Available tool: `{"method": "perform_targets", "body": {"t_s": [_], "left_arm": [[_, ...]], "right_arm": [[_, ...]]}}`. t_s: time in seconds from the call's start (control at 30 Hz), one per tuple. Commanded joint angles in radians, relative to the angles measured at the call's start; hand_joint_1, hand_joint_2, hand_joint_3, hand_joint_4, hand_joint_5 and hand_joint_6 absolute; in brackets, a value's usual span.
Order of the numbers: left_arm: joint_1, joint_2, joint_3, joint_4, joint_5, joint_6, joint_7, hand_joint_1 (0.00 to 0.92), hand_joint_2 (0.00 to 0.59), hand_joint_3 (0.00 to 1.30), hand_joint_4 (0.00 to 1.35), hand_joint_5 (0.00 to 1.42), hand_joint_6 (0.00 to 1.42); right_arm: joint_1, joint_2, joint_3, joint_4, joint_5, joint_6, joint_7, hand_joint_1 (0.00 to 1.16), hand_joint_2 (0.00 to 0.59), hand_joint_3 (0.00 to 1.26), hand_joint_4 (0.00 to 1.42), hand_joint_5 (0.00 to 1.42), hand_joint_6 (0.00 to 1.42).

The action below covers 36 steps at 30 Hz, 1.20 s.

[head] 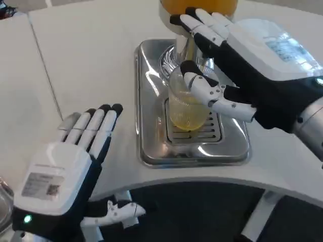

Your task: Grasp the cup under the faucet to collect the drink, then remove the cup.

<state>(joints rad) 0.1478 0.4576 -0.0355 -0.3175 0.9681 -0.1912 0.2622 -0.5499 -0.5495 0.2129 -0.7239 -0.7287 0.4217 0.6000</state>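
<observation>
1. Head view: one clear cup (187,105) of yellow drink stands on the slotted grate of a steel drip tray (151,151), under the dispenser's chrome faucet (182,48).
2. Right robot hand (237,65): thumb above the cup's rim, fingers reaching past the faucet. The grip is open.
3. Left robot hand (75,161): flat, fingers together, holding nothing, near the counter (91,60) front edge, well apart from the tray.
4. Open counter left of tray.
</observation>
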Motion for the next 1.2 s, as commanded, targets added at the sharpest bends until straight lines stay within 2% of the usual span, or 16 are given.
{"method": "perform_targets", "body": {"t_s": [0.03, 0.27, 0.73, 1.0, 1.2], "left_arm": [[-0.029, -0.032, -0.026, 0.024, -0.03, 0.015, -0.009, 0.065, 0.013, 0.0, 0.0, 0.06, 0.09], [-0.087, -0.055, -0.052, 0.059, -0.052, 0.023, -0.023, 0.088, 0.008, 0.0, 0.0, 0.07, 0.09], [-0.197, -0.07, -0.135, 0.168, -0.04, 0.043, -0.012, 0.133, 0.014, 0.0, 0.0, 0.08, 0.09], [-0.288, -0.078, -0.143, 0.267, -0.062, 0.061, 0.01, 0.148, 0.021, 0.0, 0.0, 0.08, 0.09], [-0.313, -0.075, -0.152, 0.289, -0.066, 0.057, 0.017, 0.15, 0.021, 0.0, 0.0, 0.08, 0.09]], "right_arm": [[0.027, 0.003, 0.002, -0.011, 0.005, -0.013, 0.035, 0.0, 0.585, 0.05, 0.0, 0.0, 0.02], [0.03, 0.005, -0.001, -0.021, -0.003, -0.011, 0.047, 0.0, 0.586, 0.04, 0.0, 0.0, 0.02], [0.038, 0.02, -0.006, -0.022, -0.021, -0.008, 0.061, 0.0, 0.586, 0.04, 0.0, 0.0, 0.02], [0.051, 0.03, -0.03, -0.022, 0.007, -0.012, 0.061, 0.0, 0.586, 0.04, 0.0, 0.0, 0.02], [0.081, 0.079, -0.061, -0.033, 0.011, 0.029, 0.023, 0.0, 0.586, 0.04, 0.0, 0.0, 0.01]]}}
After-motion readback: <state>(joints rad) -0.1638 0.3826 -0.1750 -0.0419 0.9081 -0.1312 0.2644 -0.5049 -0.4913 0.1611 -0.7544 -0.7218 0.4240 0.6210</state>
